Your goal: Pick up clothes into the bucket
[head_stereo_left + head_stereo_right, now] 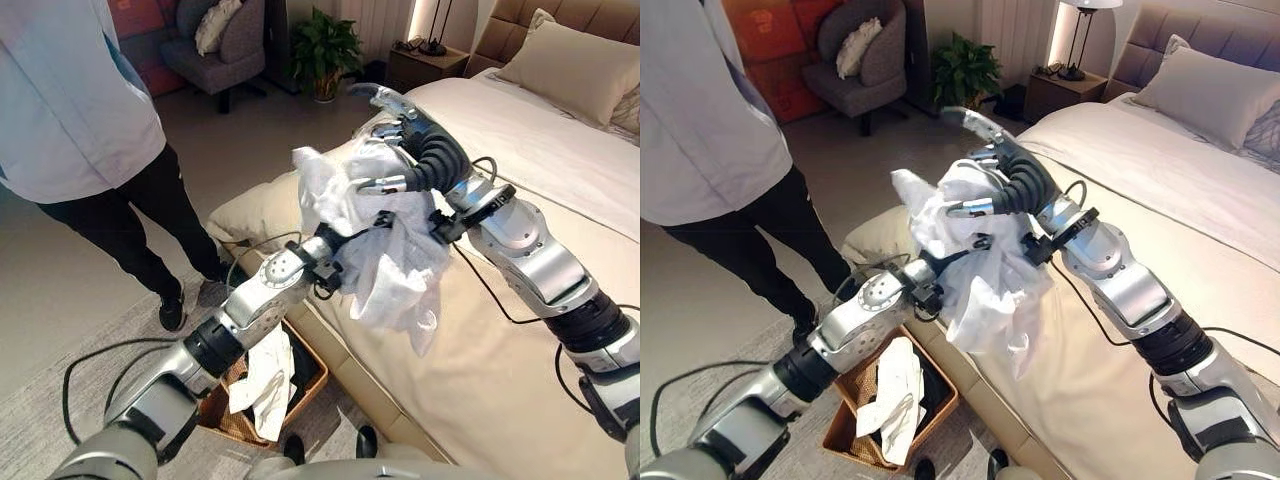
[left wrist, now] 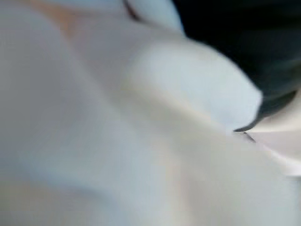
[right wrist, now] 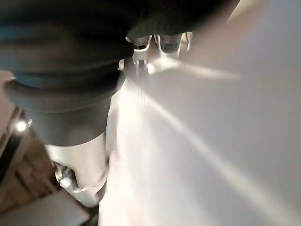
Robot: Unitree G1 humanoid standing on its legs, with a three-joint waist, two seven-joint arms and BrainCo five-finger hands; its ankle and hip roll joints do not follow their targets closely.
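White garment (image 1: 385, 255) is held above the bed edge (image 1: 480, 380), right hand (image 1: 420, 150) curled over it, left hand (image 1: 345, 250) buried, grip indeterminate. Eye views add wicker basket (image 1: 310, 385) below; wrist views show cloth.

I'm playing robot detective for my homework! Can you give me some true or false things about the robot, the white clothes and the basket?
1. The right robot hand is on a bunched white garment held in the air. True.
2. The white garment is already inside the basket. False: it hangs above the bed's edge, between the two arms.
3. The woven basket stands on the floor beside the bed. True.
4. The basket has nothing in it. False: a white cloth drapes over its rim, with something dark beside it.
5. A person stands on the bed. False: the person stands on the floor, past the basket.
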